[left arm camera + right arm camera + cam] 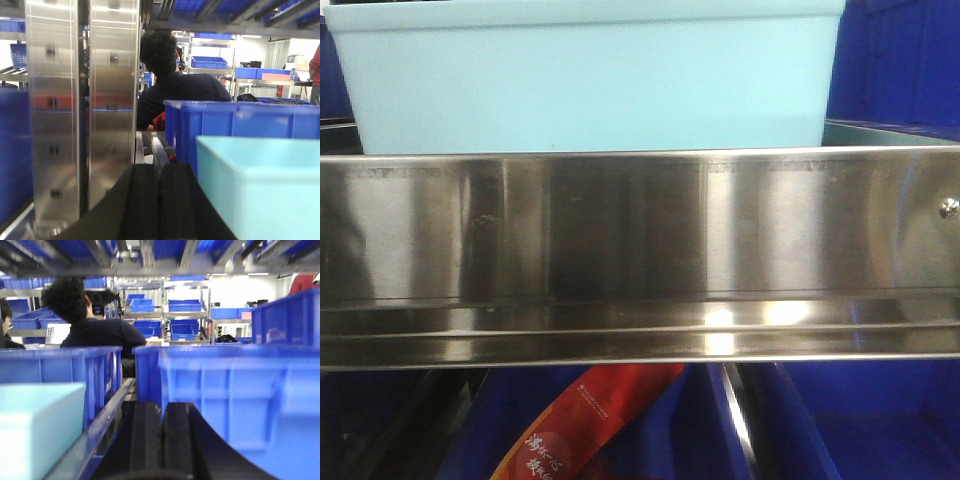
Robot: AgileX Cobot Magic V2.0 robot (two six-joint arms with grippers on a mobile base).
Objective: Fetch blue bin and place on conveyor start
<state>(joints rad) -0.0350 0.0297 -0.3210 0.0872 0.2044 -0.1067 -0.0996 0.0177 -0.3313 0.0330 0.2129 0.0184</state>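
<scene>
The blue bin [590,75] is a pale aqua tub standing on a stainless-steel shelf, filling the top of the front view. In the left wrist view the blue bin [260,185] lies just right of my left gripper [159,172], whose black jaws are pressed together with nothing between them. In the right wrist view the blue bin [40,425] sits to the left of my right gripper [162,412], also shut and empty. Neither gripper touches the bin. The conveyor start is out of view.
The shiny steel shelf front [640,255] spans the front view. Dark blue crates [235,125] stand behind the bin, and a large one [235,395] is close on the right gripper's right. A steel upright [82,115] is left of the left gripper. A person [175,85] sits beyond.
</scene>
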